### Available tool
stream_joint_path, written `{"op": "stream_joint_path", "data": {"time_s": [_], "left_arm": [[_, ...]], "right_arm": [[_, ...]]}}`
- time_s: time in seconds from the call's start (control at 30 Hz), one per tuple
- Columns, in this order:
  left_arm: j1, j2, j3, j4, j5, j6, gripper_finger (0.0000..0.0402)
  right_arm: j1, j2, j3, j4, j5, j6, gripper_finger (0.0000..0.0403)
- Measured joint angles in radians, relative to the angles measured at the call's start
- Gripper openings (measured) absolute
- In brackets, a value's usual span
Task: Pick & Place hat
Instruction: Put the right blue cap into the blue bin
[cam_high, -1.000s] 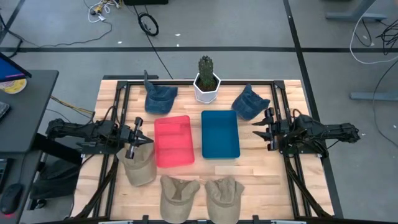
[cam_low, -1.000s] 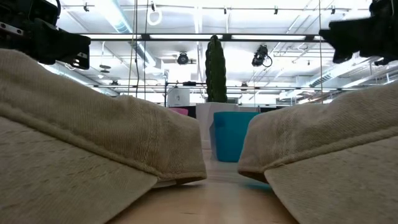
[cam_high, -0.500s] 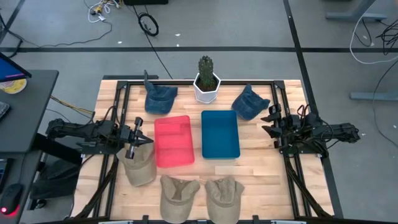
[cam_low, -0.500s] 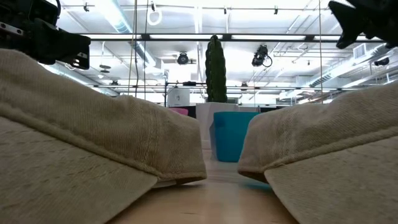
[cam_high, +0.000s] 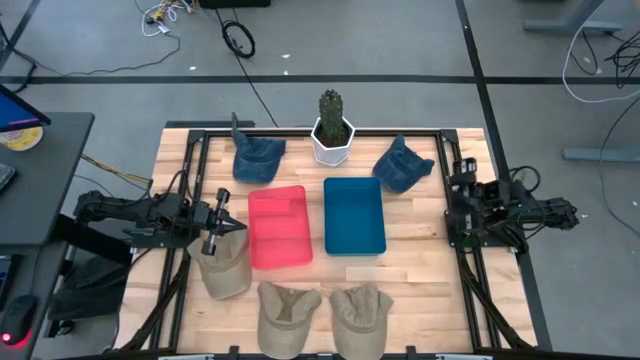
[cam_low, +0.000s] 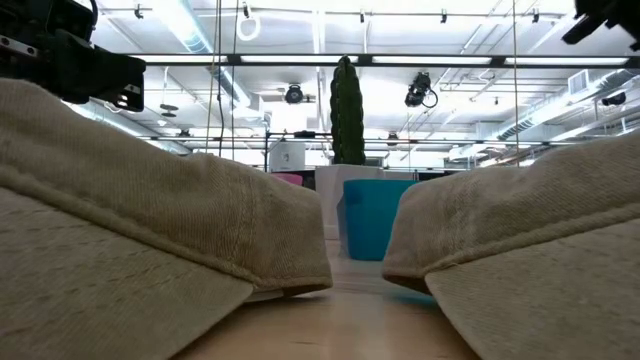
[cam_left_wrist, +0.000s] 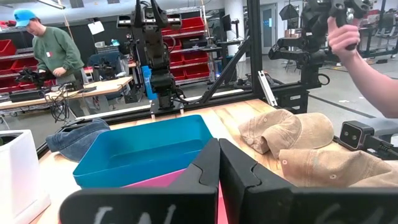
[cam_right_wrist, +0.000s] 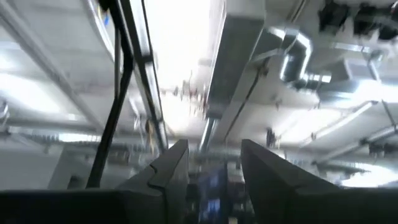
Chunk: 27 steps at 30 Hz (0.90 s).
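lying just beside left hand (cam_high: 222, 213): tan hat (cam_high: 224, 270)

robotics lab, red parts bins (cam_left_wrist: 199, 28), workbenches (cam_left_wrist: 68, 93)

No text can be read anywhere. The hats, bins and pot bear no legible label. Background signs are too small.

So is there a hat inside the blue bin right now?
No, the blue bin shows only its bare floor, and the nearest blue hat lies on the table beside it.
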Motion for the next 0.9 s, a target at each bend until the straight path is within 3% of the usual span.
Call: {"op": "stream_joint_path", "data": {"time_s": [0.3,0.43,0.53,0.77,0.9], "left_arm": [[0.000,0.000,0.000,0.000,0.000,0.000,0.0003],[0.000,0.000,0.000,0.000,0.000,0.000,0.0003],[0.000,0.000,0.000,0.000,0.000,0.000,0.0003],[0.000,0.000,0.000,0.000,0.000,0.000,0.0003],[0.000,0.000,0.000,0.000,0.000,0.000,0.0003]], "right_arm": [[0.000,0.000,0.000,0.237,0.000,0.011,0.0153],[0.000,0.000,0.037,0.262,0.000,-0.005,0.0153],[0.000,0.000,0.108,0.196,0.000,0.002,0.0153],[0.000,0.015,0.336,-0.153,0.000,-0.001,0.0153],[0.000,0.066,0.445,-0.221,0.000,-0.002,0.0153]]}}
